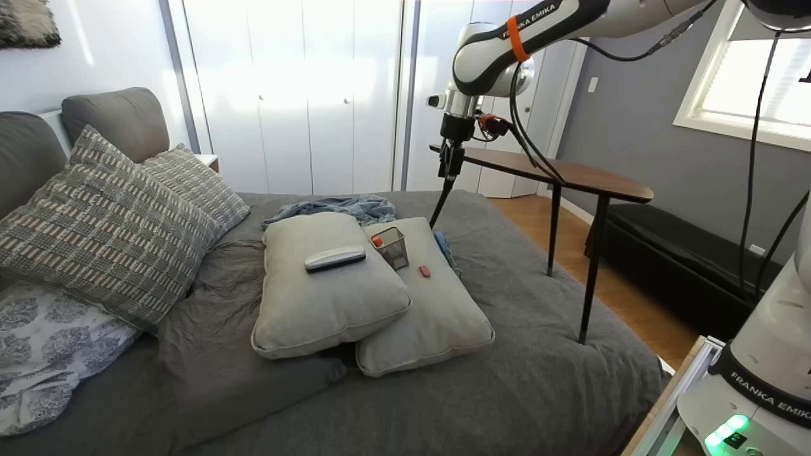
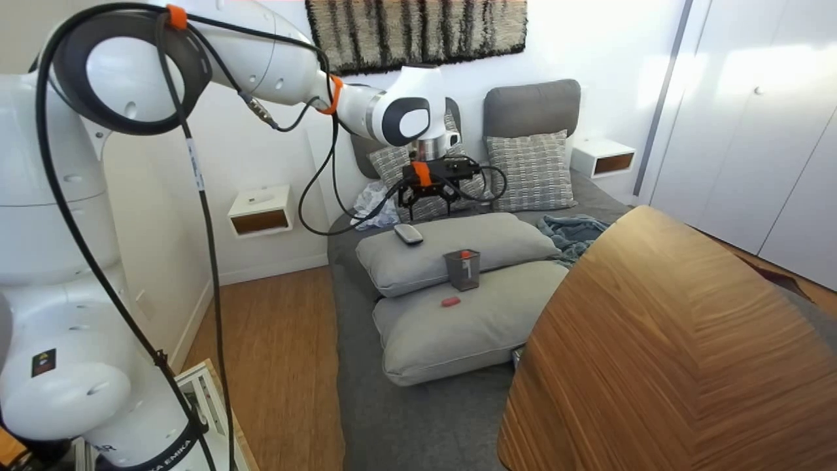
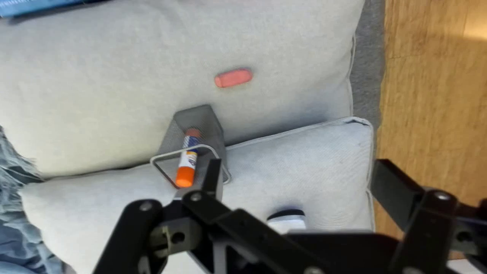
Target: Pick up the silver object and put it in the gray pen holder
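The silver object (image 1: 334, 258) is a slim bar with a pale silver top and dark base. It lies on the upper light grey pillow and also shows in an exterior view (image 2: 408, 233). In the wrist view only its end (image 3: 287, 223) shows; my gripper hides the rest. The gray pen holder (image 1: 396, 254) is a mesh cup, also visible in an exterior view (image 2: 458, 276) and the wrist view (image 3: 210, 127). It leans by the upper pillow's edge with an orange-capped glue stick (image 3: 188, 167) inside. My gripper (image 3: 298, 169) is open and empty, above the pillows, apart from everything.
Two light grey pillows (image 1: 336, 310) overlap on the dark grey bed (image 1: 507, 380). A small red item (image 3: 233, 78) lies on the lower pillow (image 2: 484, 327). A wooden table (image 2: 686, 353) stands beside them. A blue cloth (image 2: 572, 232) and patterned cushions (image 1: 108, 228) are farther back.
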Available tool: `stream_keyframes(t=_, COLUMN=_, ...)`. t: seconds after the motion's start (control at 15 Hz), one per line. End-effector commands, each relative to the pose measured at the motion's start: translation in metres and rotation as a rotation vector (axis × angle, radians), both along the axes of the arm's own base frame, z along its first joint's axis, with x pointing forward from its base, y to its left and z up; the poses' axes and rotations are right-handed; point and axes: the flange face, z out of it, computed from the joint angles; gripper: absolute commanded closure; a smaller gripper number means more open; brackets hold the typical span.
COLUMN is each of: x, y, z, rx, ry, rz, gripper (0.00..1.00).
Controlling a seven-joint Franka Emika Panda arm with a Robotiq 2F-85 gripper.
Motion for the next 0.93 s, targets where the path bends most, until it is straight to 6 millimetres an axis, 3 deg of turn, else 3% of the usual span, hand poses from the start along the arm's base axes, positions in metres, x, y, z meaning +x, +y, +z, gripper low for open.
stream_keyframes(t=0.0, x=0.023, y=0.038, z=-0.014, rx=0.021, ry=0.074, rz=0.164, gripper=0.0)
stream_keyframes(t=0.07, x=0.007, y=0.024, z=-0.007, rx=0.006, ry=0.04, rz=0.092, gripper=0.0)
stream_keyframes(t=0.2, x=0.009, y=0.032, z=-0.013, rx=0.009, ry=0.05, rz=0.103, gripper=0.0)
stream_keyframes(t=0.6, x=0.01, y=0.024, z=-0.011, rx=0.006, ry=0.046, rz=0.09, gripper=0.0)
stream_keyframes(t=0.87, x=0.04, y=0.065, z=-0.046, rx=0.034, ry=0.064, rz=0.266, gripper=0.0)
